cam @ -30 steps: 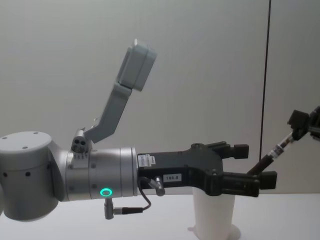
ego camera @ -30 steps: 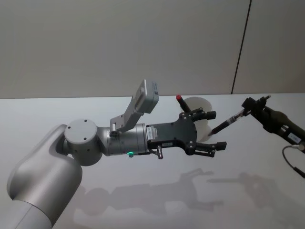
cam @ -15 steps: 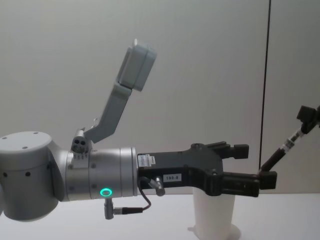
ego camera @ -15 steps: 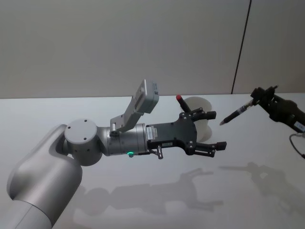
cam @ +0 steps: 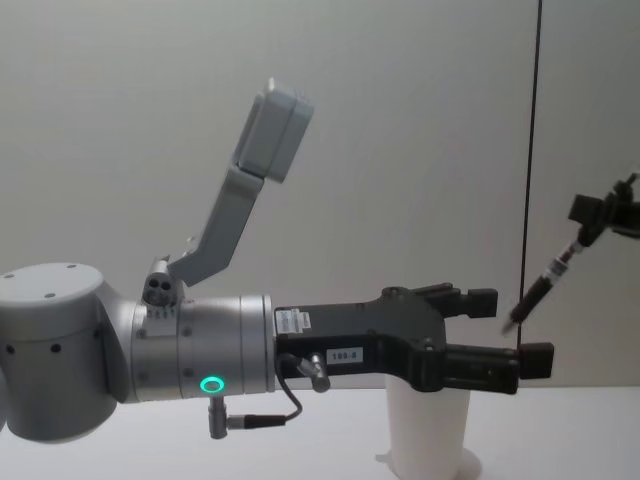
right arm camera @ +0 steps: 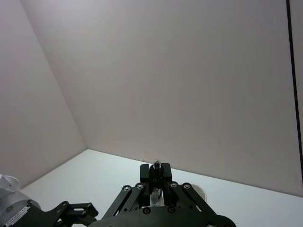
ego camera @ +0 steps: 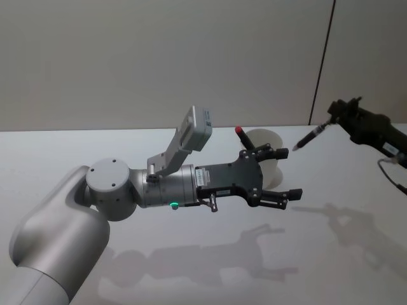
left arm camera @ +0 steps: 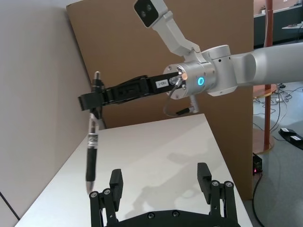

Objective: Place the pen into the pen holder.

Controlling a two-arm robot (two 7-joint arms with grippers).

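Right gripper (cam: 583, 228) grips pen (cam: 540, 283)

This looks like a robot test bay in a lab or office building, not a home: a bare white table (ego camera: 191, 267) stands against plain grey wall panels (ego camera: 159, 57) split by one dark vertical seam (ego camera: 321, 63). Beyond the table, in the left wrist view, a tall brown board (left arm camera: 142, 42) screens off the work spot. Past that board's edge lie a grey floor (left arm camera: 284, 165) with loose cables (left arm camera: 284, 97), a red-brown post (left arm camera: 269, 71) on a round foot, and desks (left arm camera: 279, 19) farther back.
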